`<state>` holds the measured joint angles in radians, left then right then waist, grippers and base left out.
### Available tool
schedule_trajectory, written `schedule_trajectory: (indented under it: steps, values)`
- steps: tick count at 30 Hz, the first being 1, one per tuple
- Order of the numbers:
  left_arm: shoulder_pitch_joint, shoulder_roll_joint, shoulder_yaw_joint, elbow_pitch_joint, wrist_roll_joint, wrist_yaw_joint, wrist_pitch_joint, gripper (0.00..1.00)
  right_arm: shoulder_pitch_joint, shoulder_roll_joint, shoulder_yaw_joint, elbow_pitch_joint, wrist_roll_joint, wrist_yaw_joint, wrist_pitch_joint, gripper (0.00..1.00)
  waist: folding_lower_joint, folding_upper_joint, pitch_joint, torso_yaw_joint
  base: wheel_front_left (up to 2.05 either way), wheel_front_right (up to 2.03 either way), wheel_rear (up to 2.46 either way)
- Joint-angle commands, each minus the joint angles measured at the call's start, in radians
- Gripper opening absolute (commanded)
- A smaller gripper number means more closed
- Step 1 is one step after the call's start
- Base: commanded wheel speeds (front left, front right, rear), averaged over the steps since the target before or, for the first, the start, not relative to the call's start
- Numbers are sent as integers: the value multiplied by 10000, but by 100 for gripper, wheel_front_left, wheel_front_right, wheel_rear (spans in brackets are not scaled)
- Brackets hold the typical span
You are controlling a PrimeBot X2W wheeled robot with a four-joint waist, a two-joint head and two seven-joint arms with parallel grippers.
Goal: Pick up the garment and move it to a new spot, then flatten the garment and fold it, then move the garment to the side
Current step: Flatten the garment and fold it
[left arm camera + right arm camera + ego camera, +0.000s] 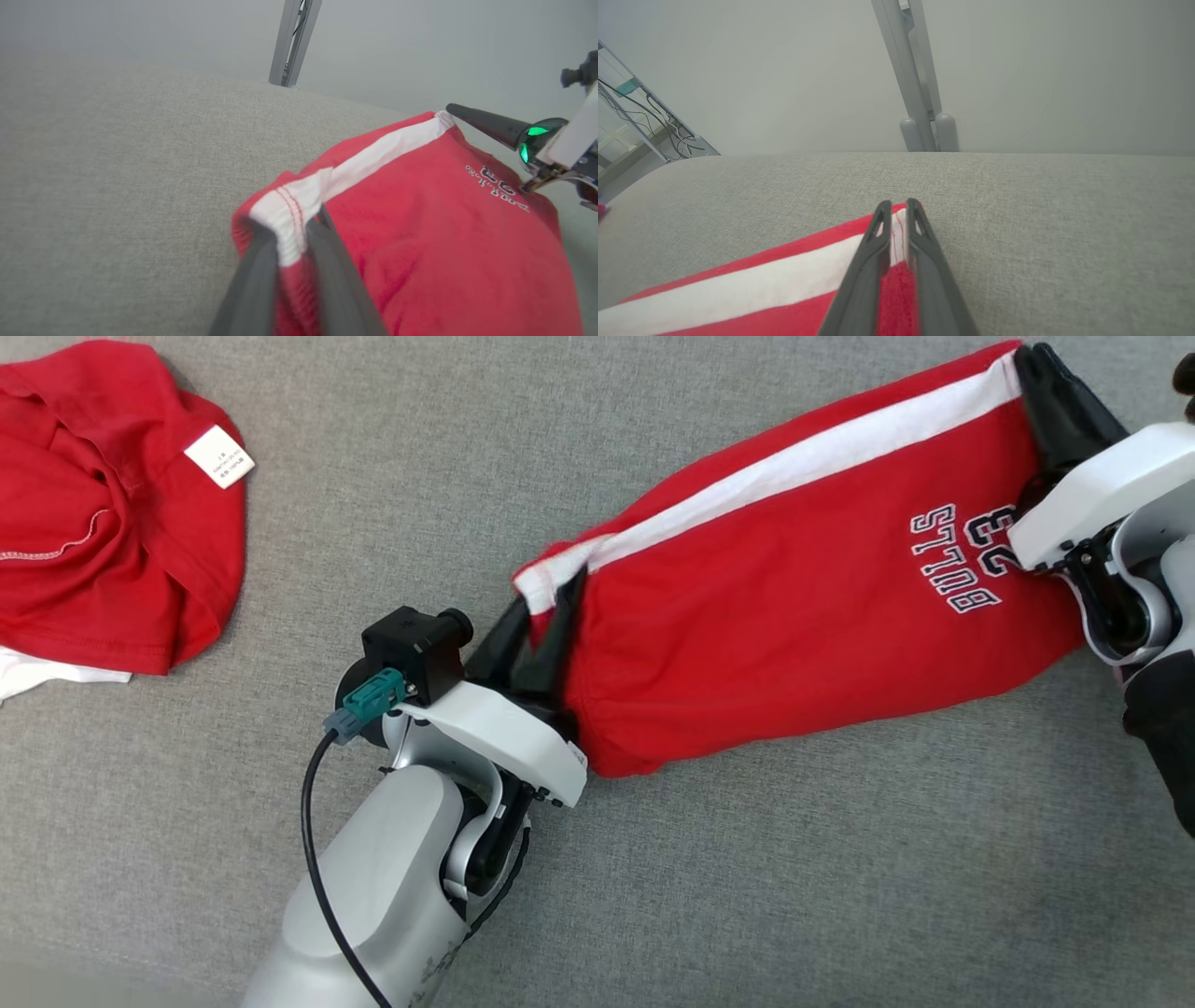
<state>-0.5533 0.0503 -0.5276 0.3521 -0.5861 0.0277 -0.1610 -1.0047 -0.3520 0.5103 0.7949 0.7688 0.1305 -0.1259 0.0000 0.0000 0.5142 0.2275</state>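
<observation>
The garment (794, 607) is a pair of red shorts with a white side stripe and a "BULLS 23" print. It lies stretched across the grey fabric surface (373, 476). My left gripper (549, 593) is shut on its left corner, and the white hem sits pinched between the dark fingers (252, 280) in the left wrist view. At the far upper right corner of the garment, my right gripper (1036, 364) is shut on the striped edge. In the right wrist view the cloth (761, 284) runs between that gripper's closed fingertips (899, 205).
Another red garment (103, 513) with a white label (219, 455) lies crumpled at the upper left, over a bit of white cloth (37, 672). A grey metal post (915, 84) stands beyond the surface's far edge. A rack with cables (640, 121) is off to one side.
</observation>
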Motion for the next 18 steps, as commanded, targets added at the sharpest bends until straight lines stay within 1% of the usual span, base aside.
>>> schedule_trajectory:
  steps: [1,3,5,9,10,12,13,14,16,18]
  values:
    - [-9,36,14,69,-33,91,-77,100,42,-114,172,55,142,6,-241,100,0,0,-138,-77,0,0,0]
    - [134,64,85,100,-57,206,-166,100,254,-154,431,59,279,6,-466,100,0,0,-301,-169,0,0,0]
    - [304,214,196,65,10,400,-240,100,462,-177,567,-39,471,6,-761,100,0,0,-483,-281,0,0,0]
    - [725,496,565,-309,45,895,-484,100,946,-215,800,-309,451,6,-1206,100,0,0,-833,-547,0,0,0]
    - [829,631,662,-404,128,1033,-524,100,1033,-287,734,-306,286,6,-1298,100,0,0,-929,-619,0,0,0]
    - [1085,792,849,-668,64,1227,-571,100,1345,-130,586,-516,119,7,-1388,100,0,0,-1101,-767,0,0,0]
    - [1085,792,849,-668,64,1227,-571,100,1345,-130,586,-516,119,7,-1388,100,0,0,-1101,-767,0,0,0]
    - [1176,936,948,-804,117,1351,-599,100,1498,-108,488,-616,-95,7,-1413,100,0,0,-1194,-836,0,0,0]
    - [1418,1141,1100,-1062,165,1567,-563,100,1849,22,-48,-1123,-385,7,-1425,100,0,0,-1376,-984,0,0,0]
    - [1596,1366,1220,-1329,256,1765,-574,100,2430,165,-610,-1676,-925,6,-1424,100,0,0,-1560,-1126,0,0,0]
